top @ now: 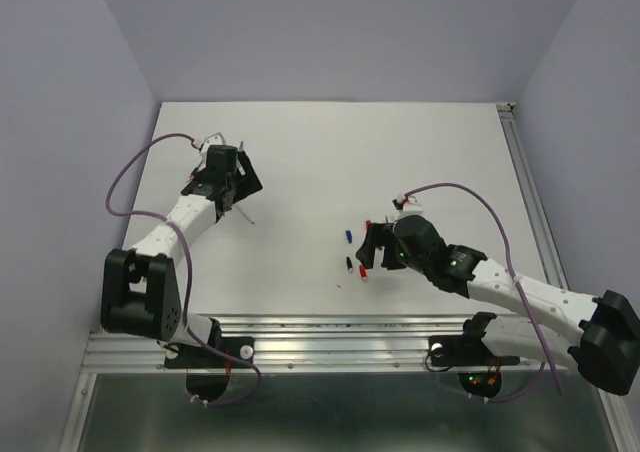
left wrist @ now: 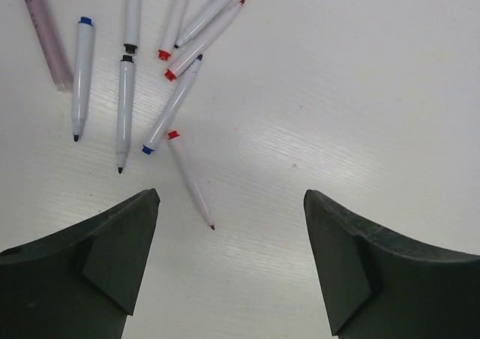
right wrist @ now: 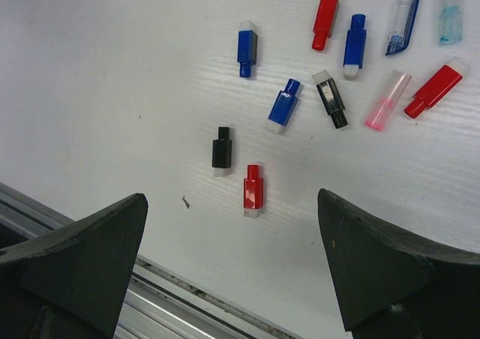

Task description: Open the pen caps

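My right end effector (right wrist: 232, 200) hangs spread over pen caps (right wrist: 253, 187) by the near edge of the bench (right wrist: 90, 91), left end effector (left wrist: 231, 196) spread far left.

White table (top: 330, 162) enclosed by lavender walls (top: 60, 122), with a ribbed aluminium rail (top: 330, 337) along its near edge, a small dark speck (right wrist: 184, 201) just beside that rail, and whitish pen barrels (left wrist: 125, 106) lying flat in a loose cluster near a pink translucent tube (left wrist: 45, 31)
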`<state>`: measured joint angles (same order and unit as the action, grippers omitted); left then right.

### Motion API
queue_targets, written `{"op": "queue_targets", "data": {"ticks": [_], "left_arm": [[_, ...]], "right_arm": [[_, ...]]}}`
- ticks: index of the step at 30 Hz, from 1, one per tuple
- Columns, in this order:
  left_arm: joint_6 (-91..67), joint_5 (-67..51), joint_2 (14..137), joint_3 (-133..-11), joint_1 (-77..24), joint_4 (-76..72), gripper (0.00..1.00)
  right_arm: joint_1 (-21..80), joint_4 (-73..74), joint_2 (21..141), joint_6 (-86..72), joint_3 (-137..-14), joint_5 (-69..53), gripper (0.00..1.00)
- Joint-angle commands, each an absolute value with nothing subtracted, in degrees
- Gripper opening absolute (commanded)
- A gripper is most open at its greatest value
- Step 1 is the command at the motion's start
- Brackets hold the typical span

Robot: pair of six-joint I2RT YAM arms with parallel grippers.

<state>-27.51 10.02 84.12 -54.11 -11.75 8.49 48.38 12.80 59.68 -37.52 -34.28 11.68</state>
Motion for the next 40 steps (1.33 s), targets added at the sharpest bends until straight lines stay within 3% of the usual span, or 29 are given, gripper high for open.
{"op": "queue_targets", "data": {"ticks": [1,7,16,25,40], "left_arm": [[-30.1,6.9,72.2,-52.1,-12.5,6.8,0.96],[-33.0,3.9,57.7,-49.0,-13.9,4.6,0.99],[-37.2,15.9,45.3,-44.8,-13.9,5.4,0.99],[-36.9,17.1,45.4,-43.1,-13.9,4.0,0.99],[-36.3,17.0,45.6,-42.8,-13.9,3.7,0.99]], "right_arm": [[48.3,10.1,59.8,-39.5,-35.2,15.5,1.00],[48.2,17.4,58.6,-48.4,-37.5,32.3,1.00],[48.3,30.0,47.4,-58.4,-40.2,49.6,1.00],[48.3,31.9,35.6,-54.9,-39.6,53.0,1.00],[48.3,32.3,38.8,-52.7,-41.9,55.6,1.00]]}}
